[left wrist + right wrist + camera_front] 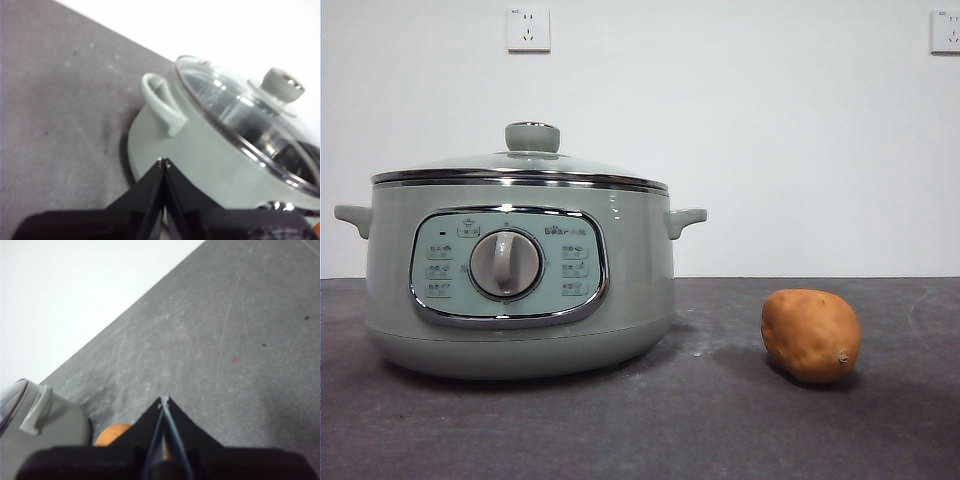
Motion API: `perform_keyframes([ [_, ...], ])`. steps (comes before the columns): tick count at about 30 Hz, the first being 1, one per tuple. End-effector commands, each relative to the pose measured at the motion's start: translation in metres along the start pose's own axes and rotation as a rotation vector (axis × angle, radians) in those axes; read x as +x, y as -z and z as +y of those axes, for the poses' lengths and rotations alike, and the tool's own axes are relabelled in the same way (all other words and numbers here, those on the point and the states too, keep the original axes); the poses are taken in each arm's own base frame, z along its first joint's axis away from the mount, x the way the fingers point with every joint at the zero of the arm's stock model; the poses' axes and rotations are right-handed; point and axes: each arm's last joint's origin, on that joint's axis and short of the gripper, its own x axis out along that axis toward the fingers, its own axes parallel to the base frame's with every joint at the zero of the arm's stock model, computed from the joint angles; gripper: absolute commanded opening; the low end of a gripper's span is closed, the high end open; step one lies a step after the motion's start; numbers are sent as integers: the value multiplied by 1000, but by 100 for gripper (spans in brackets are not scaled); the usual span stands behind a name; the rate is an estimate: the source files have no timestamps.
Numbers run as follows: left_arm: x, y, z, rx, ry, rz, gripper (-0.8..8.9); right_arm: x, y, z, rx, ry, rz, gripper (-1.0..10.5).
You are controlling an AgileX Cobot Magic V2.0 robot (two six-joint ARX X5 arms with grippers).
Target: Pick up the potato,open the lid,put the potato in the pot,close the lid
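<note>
The sage-green pot [520,280] stands on the left of the dark table with the glass lid [525,165] shut on it, green knob [532,136] on top. The orange-brown potato [811,335] lies on the table to the pot's right, apart from it. Neither gripper shows in the front view. My left gripper [163,161] is shut and empty, above the table beside the pot [200,150] near its side handle [162,102]; the lid [250,115] shows there too. My right gripper [164,400] is shut and empty, above the potato [111,435], which is partly hidden behind its jaws.
The dark grey table [700,420] runs back to a white wall with two power sockets [528,28]. The pot's other handle [36,410] shows in the right wrist view.
</note>
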Motion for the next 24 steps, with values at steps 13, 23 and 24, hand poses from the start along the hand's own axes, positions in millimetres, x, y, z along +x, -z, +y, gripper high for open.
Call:
perform_keyframes([
  [13,-11,-53,-32,166,10,-21,-8,-6,-58,47,-241,-15,39,-4],
  [23,5,-112,-63,319,12,146,-5,16,-107,92,-351,-142,233,-3],
  [24,7,-116,-65,324,23,170,-5,19,-110,95,-358,-148,260,-2],
])
